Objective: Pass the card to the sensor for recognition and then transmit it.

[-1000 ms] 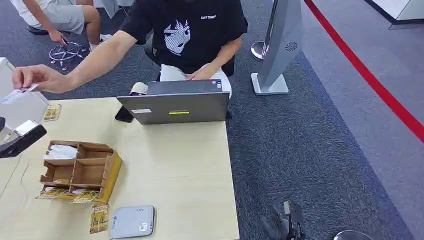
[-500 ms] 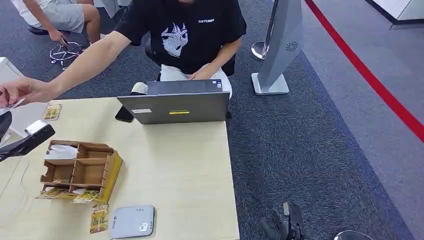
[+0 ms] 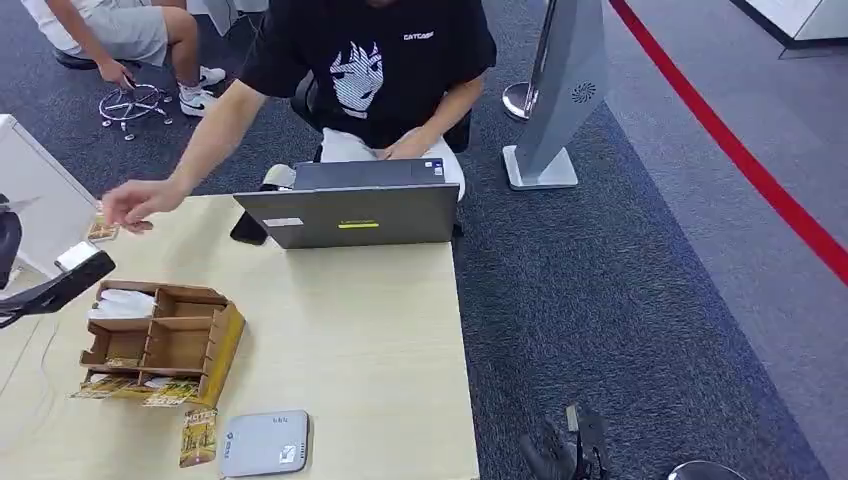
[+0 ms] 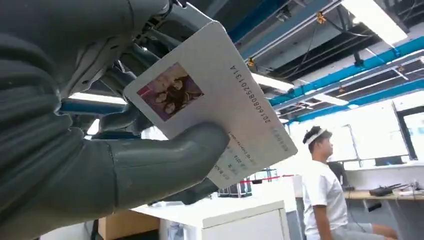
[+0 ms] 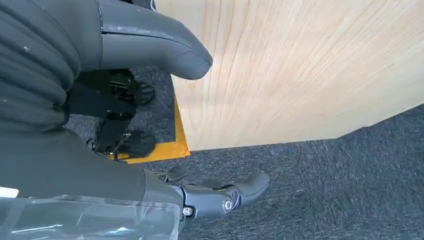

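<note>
Left hand (image 4: pixel 100 150) pinches the ID card (image 4: pixel 220 100) between thumb and dark fingers — card raised off the table (image 3: pixel 350 330). Right hand (image 5: pixel 100 125) hangs beside the table edge, fingers loosely apart, holding nothing. Person's hand (image 3: pixel 130 205) reaches over the far-left corner.

You're looking at a light wooden desk (image 3: pixel 350 340) standing on dark grey-blue carpet (image 3: pixel 620 300), with a red barrier belt stretched above the floor to the right. A grey standing panel (image 3: pixel 560 90) on a flat base sits behind the desk. Overhead you see blue pipes (image 4: pixel 350 70) and strip lights (image 4: pixel 380 20).
</note>
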